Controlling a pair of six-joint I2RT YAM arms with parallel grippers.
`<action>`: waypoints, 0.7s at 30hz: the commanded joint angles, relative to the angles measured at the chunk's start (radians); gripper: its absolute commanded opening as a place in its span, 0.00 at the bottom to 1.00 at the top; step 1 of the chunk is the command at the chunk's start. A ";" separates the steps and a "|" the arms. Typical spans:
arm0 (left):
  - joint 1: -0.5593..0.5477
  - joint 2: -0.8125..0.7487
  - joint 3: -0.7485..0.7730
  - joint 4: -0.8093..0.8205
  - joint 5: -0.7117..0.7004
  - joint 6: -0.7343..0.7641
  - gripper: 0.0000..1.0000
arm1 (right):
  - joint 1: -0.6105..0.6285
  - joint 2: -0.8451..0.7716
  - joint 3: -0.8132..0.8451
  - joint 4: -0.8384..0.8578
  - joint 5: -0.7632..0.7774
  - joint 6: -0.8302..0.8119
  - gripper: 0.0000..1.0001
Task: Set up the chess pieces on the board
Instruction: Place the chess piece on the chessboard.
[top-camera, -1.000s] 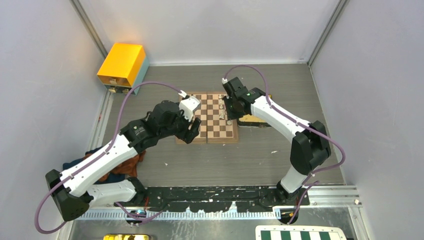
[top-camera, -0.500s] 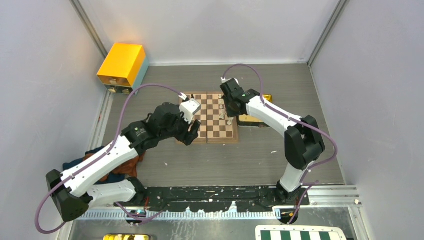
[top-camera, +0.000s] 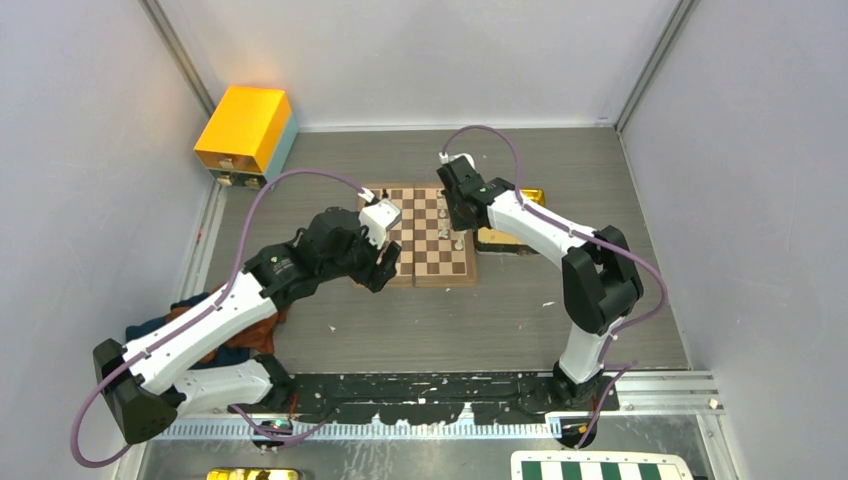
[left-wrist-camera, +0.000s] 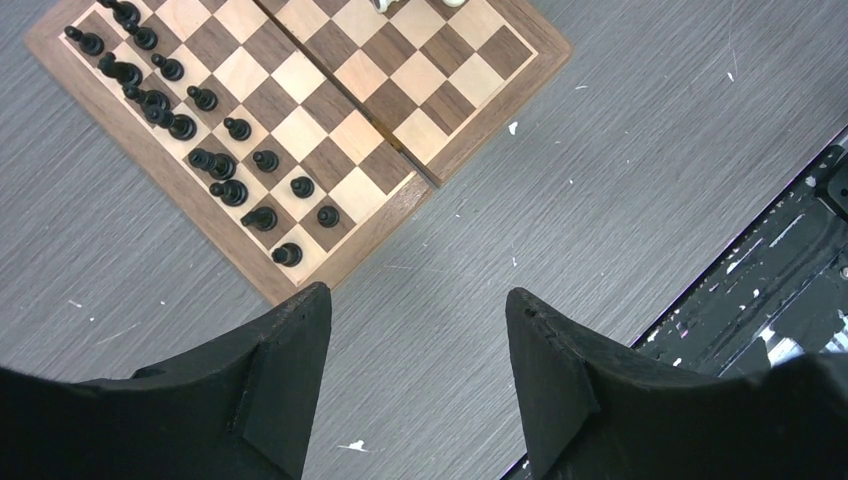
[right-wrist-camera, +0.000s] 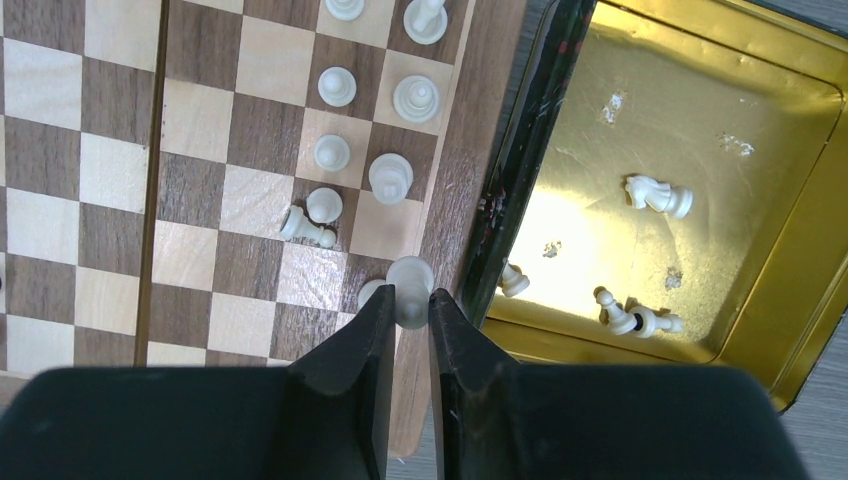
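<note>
- R tool (right-wrist-camera: 408, 305): you see it closed on one white piece (right-wrist-camera: 410, 280), pinched between both fingers. The piece is upright, long axis vertical, its top toward the wrist cam. It is over the board (right-wrist-camera: 120, 150), at the last column next to the frame, just beside the gold tray (right-wrist-camera: 800, 200).
- L tool (left-wrist-camera: 415, 300): open, nothing between the fingers. It hangs above the bare tabletop (left-wrist-camera: 620, 150), near the board's near-left corner.
- Board: flat on the tabletop. In your top view the centre seam runs from near to far.
- Black pieces (left-wrist-camera: 210, 160): upright, two rows along the L side of the board.
- White set (right-wrist-camera: 390, 178): upright, on the R side of the board.
- One white pawn (right-wrist-camera: 305, 228) lies on its side on the board, long axis approx. along the row. Which end is the head, you cannot tell.
- Gold tray: beside the board's R edge. Inside are four white pieces, all lying down: a knight (right-wrist-camera: 658, 197), a single piece (right-wrist-camera: 513, 280) at the wall nearest the board, and a pair (right-wrist-camera: 630, 318) touching each other.
</note>
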 joint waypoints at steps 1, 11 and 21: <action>0.000 -0.026 -0.007 0.049 -0.011 -0.006 0.65 | 0.001 0.000 0.035 0.058 0.019 -0.007 0.01; 0.000 -0.026 -0.015 0.051 -0.010 0.003 0.65 | 0.000 0.028 0.041 0.090 0.008 -0.001 0.01; 0.000 -0.027 -0.017 0.050 -0.016 0.021 0.65 | 0.000 0.046 0.016 0.138 0.007 0.013 0.01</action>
